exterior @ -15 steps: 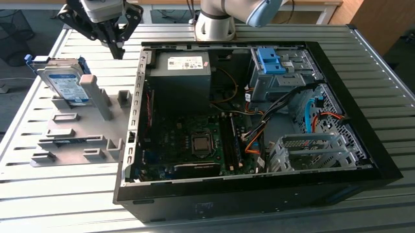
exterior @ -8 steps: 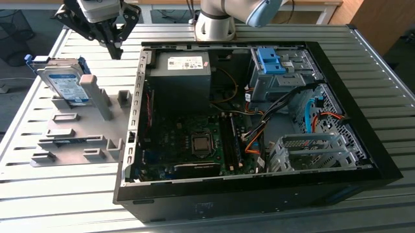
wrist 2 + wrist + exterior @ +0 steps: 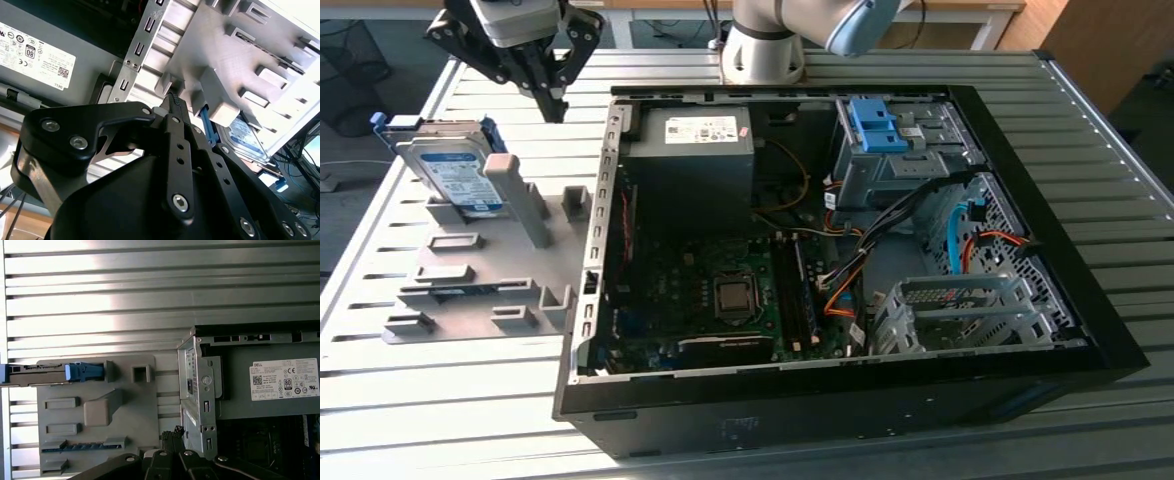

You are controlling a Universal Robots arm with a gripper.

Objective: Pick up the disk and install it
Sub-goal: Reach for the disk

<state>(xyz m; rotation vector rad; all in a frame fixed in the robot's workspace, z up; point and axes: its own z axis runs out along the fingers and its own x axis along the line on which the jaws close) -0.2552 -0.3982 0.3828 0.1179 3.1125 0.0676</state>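
The disk [image 3: 454, 175] is a silver-grey drive with a white-and-blue label and blue rails. It stands on edge in a slot of the grey fixture plate [image 3: 480, 270], at the exterior view's left. My gripper [image 3: 555, 108] hangs above the table between the disk and the open computer case [image 3: 854, 400]. Its black fingers are shut with nothing between them, and it is apart from both. In the first wrist view the disk [image 3: 35, 374] appears edge-on, some way from my gripper [image 3: 172, 432]. In the second wrist view the disk [image 3: 245, 137] lies past my gripper [image 3: 173, 100].
Inside the case are a grey power supply [image 3: 694, 150] with a white sticker, a blue bracket [image 3: 878, 125] in the drive bay, a metal drive cage [image 3: 961, 310] and loose cables. The arm's base [image 3: 761, 50] stands behind the case on the slatted metal table [image 3: 400, 420].
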